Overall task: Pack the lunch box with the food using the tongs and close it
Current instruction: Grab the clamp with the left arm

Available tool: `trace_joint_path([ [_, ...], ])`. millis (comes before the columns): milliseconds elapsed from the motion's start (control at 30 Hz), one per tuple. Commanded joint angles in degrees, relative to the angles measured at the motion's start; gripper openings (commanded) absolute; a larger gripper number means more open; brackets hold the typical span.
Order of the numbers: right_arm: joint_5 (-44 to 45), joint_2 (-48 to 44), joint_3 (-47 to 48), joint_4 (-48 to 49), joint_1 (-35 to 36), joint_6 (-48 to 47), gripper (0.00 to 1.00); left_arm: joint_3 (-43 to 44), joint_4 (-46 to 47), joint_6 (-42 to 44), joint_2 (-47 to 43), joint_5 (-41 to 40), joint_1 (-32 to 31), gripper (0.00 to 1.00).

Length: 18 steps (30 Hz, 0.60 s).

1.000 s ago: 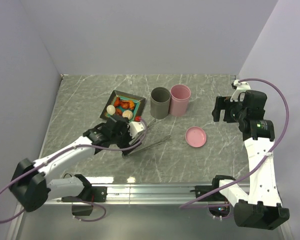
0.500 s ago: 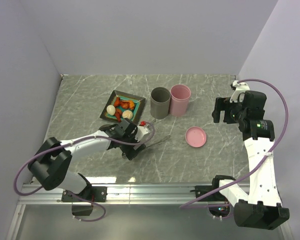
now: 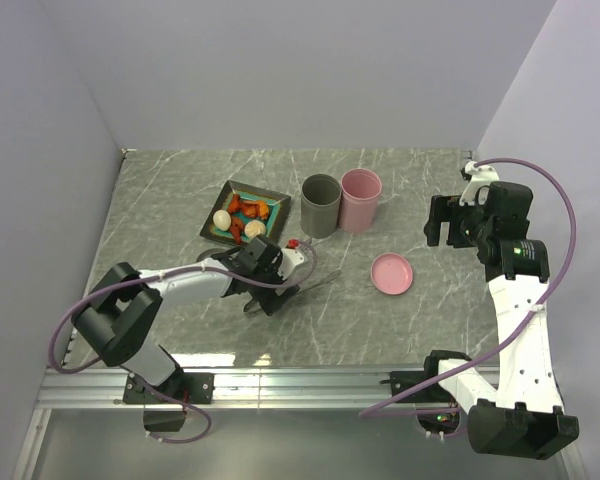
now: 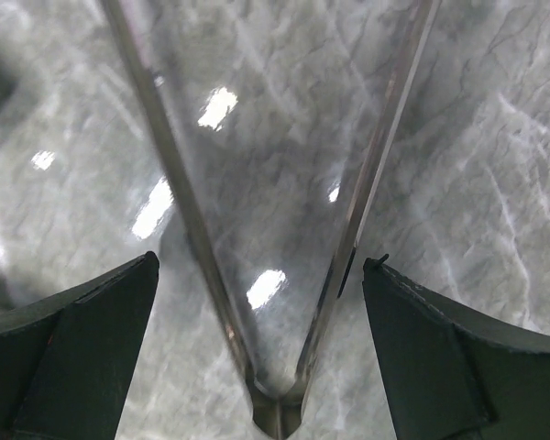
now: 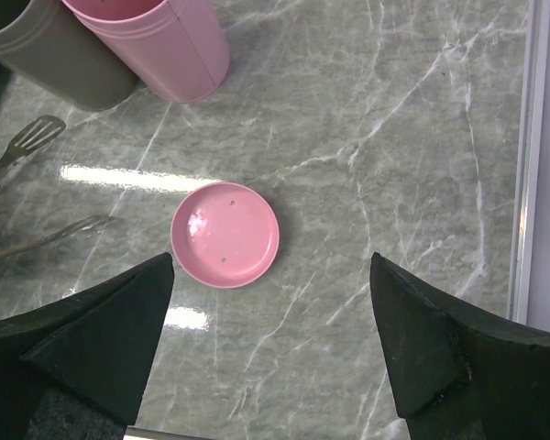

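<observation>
Barely started: food [image 3: 250, 208] all on the plate [image 3: 260, 192], tongs [image 4: 363, 192] lie beside it, left claw [image 4: 261, 266] wide open around their hinge, probably not touching; right claw [image 5: 272, 261] open, empty.

Bright, even overhead lighting
I'm seeing white glare streaking the marble table [image 5: 394, 137] just beside the pink lid [image 5: 225, 235]; the left wrist view is looking soft.

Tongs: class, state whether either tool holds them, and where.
Nothing is held. The left tool is open astride the tongs near their joined end; the right tool is open, elsewhere.
</observation>
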Motion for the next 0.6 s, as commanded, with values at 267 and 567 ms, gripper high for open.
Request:
trace_joint_path([
  [267,0.21,-1.19,0.63,-0.11,-0.18,-0.97,0.94,5.25,3.00,-0.97,7.30,2.25,-1.07,0.99],
  [567,0.21,-1.19,0.55,-0.20,-0.18,-0.97,0.94,6.58,2.22,-0.54,10.38,3.04,-1.16,0.97],
])
